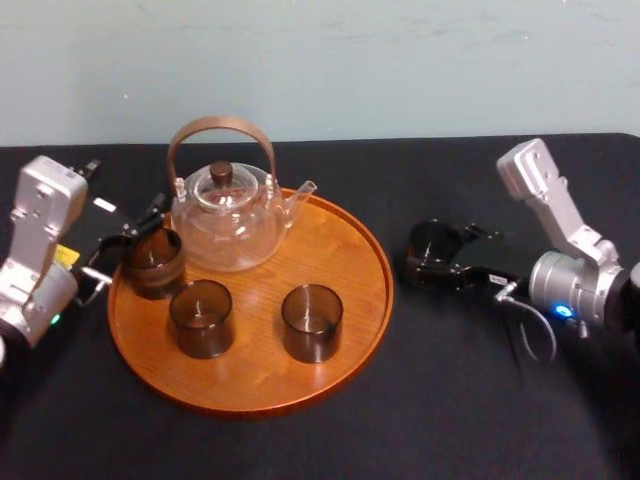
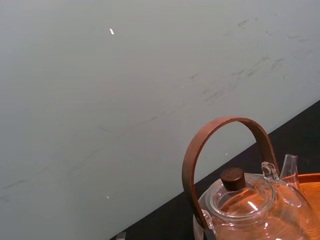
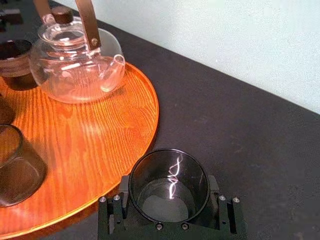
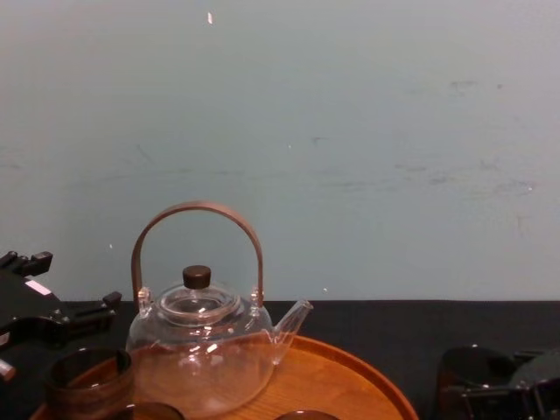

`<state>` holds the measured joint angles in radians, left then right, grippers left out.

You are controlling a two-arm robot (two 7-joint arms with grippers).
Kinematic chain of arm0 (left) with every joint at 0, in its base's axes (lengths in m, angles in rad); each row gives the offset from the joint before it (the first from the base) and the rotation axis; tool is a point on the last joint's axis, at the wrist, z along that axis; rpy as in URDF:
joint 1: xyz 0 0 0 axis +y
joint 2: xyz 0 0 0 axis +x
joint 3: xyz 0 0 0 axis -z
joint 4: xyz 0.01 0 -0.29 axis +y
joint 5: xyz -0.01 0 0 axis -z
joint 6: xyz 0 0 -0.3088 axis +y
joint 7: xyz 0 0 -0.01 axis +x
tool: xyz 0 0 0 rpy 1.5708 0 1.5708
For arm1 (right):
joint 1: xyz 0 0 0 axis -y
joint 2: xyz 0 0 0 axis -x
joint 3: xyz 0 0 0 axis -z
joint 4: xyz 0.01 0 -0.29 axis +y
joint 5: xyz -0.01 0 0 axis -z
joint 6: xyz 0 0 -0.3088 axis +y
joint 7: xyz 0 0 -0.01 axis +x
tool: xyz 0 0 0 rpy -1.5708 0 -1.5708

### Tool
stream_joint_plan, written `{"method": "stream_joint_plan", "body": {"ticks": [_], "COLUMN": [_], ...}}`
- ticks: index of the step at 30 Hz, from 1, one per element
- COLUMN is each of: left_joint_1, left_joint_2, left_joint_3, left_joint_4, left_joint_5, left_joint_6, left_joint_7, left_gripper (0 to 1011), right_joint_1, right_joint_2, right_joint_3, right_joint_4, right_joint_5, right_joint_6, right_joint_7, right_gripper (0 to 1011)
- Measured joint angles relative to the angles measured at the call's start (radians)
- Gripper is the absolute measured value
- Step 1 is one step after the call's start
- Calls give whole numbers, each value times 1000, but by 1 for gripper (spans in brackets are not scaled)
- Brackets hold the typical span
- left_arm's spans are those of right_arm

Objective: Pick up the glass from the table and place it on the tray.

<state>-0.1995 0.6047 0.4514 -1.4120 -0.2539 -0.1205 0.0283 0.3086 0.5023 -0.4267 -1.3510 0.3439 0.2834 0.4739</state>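
Observation:
A dark smoked glass (image 1: 433,246) stands just right of the round wooden tray (image 1: 350,300), over the black tablecloth. My right gripper (image 1: 445,268) is shut on it, one finger on each side. In the right wrist view the glass (image 3: 169,172) sits between the fingers (image 3: 216,187) close to the tray rim (image 3: 150,115). From the chest camera this glass (image 4: 468,367) shows low on the right. My left gripper (image 1: 135,232) hovers at the tray's left edge, beside another dark glass (image 1: 153,262).
On the tray stand a clear glass teapot (image 1: 225,215) with a brown arched handle and two more dark glasses (image 1: 201,318) (image 1: 311,322). The tray's right edge is bare wood. A pale wall runs behind the table.

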Motion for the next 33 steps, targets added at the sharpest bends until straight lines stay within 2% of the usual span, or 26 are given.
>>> {"method": "stream_joint_plan", "body": {"ticks": [10,16,27,33], "left_joint_1": [0,0,0,0], "left_joint_2": [0,0,0,0], "left_joint_3": [0,0,0,0], "left_joint_4": [0,0,0,0], "left_joint_5": [0,0,0,0], "left_joint_6": [0,0,0,0], "left_joint_7": [0,0,0,0], "left_gripper": [1001,1001,1001,1001], "right_joint_1": [-20,1,83,128], "right_joint_2": [55,65,37,3], "right_joint_3": [28,22,-31,-66], "right_joint_4": [-90,-99,-42,2], "right_joint_5": [34,36,15,1], "right_joint_6": [-3,-9,-40,-62], "right_joint_7": [31,41,77,95], "right_gripper": [903,903,904,903]}}
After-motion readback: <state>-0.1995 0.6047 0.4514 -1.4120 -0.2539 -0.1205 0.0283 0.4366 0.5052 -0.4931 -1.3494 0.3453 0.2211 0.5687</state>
